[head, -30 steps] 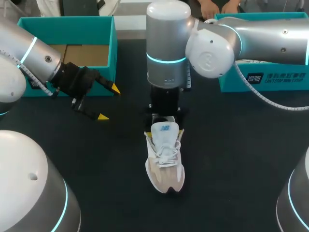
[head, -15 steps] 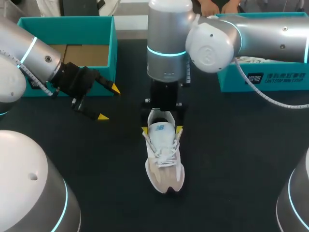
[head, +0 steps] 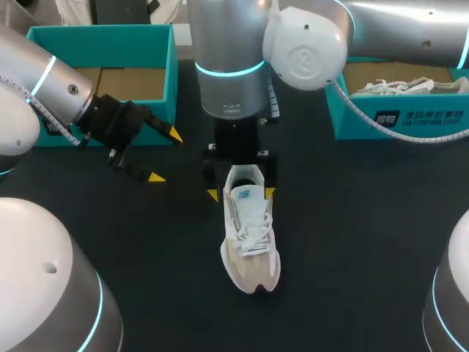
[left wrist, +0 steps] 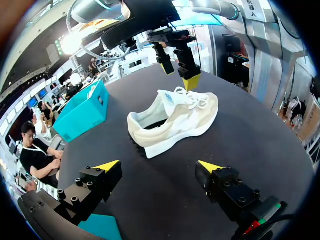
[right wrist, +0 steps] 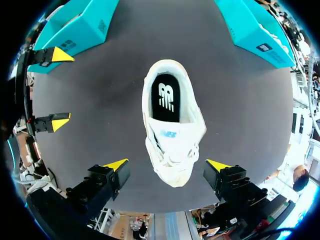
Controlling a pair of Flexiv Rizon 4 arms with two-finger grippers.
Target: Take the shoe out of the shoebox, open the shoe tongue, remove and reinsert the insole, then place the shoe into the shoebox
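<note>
A white and beige shoe (head: 250, 236) lies on the black table, toe toward the front edge. Its collar gapes and shows the black insole (right wrist: 165, 97). My right gripper (head: 240, 193) hangs open over the heel end, one yellow tip on each side of the tongue, touching nothing. From its own wrist, the right gripper (right wrist: 167, 164) has the shoe (right wrist: 172, 127) below and ahead of it. My left gripper (head: 165, 155) is open and empty at the left, beside the teal shoebox (head: 102, 34). Ahead of the left gripper (left wrist: 159, 166) lie the shoe (left wrist: 175, 117) and the right gripper (left wrist: 179, 75).
The left shoebox shows a bare cardboard floor. A second teal box (head: 399, 117) at the back right holds another white shoe (head: 388, 86). Both boxes (right wrist: 80, 25) (right wrist: 255, 27) lie beyond the shoe in the right wrist view, with the left gripper (right wrist: 59, 87) off to one side.
My right arm has drawn up and a little left from the shoe's collar, and its fingers have spread to either side of the tongue. Left arm unchanged.
</note>
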